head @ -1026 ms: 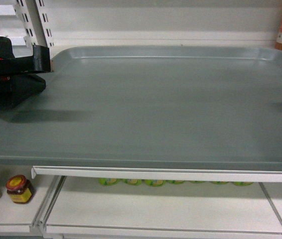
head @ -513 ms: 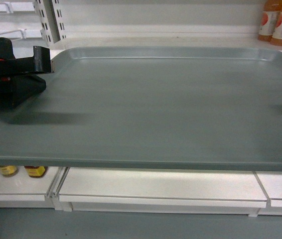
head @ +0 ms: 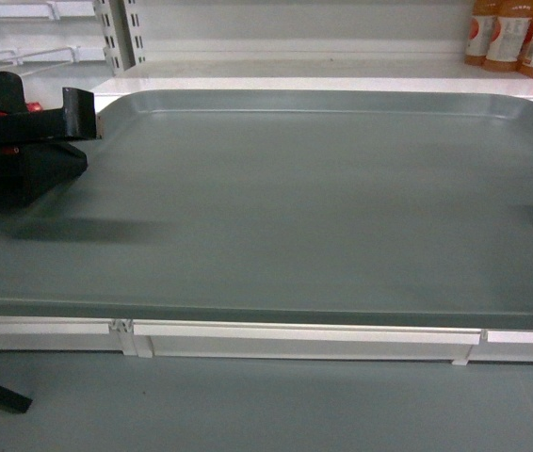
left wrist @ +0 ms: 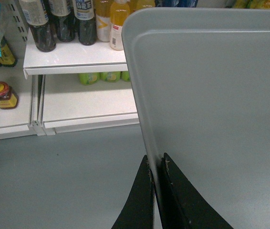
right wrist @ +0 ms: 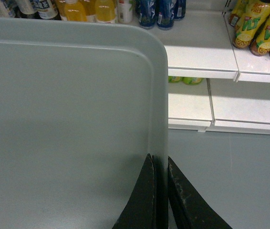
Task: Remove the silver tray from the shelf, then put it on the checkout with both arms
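**Tray held clear of the shelving**

Showing as dull grey-silver, smooth, low-rimmed, round-cornered: silver tray, hanging level above grey floor, white shelf lying at 12 o'clock. Clamping its side rims: left gripper, right gripper, jaws closed on metal. Reading perhaps "WT" on yellow bottles; other labels blurring. Running off frame at 3 o'clock, tray's right edge.
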Available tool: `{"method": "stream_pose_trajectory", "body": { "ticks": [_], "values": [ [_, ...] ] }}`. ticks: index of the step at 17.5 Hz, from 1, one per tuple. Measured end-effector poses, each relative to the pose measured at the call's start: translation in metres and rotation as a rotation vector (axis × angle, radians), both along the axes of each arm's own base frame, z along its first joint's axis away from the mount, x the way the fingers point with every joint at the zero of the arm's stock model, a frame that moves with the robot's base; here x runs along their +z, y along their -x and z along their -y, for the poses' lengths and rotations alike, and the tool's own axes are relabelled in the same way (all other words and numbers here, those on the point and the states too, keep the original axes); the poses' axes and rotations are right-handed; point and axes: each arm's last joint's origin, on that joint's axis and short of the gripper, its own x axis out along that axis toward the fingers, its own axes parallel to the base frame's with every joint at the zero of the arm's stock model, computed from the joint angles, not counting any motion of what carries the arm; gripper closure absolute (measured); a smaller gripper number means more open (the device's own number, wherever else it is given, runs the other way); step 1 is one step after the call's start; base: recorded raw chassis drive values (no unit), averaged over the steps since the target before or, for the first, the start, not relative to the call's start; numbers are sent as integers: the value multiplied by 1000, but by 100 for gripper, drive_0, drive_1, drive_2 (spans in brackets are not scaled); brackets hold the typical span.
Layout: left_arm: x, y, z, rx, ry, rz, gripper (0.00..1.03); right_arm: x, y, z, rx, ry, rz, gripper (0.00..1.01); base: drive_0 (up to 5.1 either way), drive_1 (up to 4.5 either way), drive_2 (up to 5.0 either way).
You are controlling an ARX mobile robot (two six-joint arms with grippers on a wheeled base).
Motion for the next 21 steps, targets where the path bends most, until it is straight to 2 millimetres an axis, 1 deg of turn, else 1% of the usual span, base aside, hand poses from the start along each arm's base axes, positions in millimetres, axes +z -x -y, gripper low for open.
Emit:
{"method": "stream_pose_trajectory", "body": {
  "ticks": [21],
  "values": [
    [1, 0, 0, -1, 1, 6, 100, 1, 0, 0, 1, -1, 7, 98, 11, -410, 433]
  ]
}}
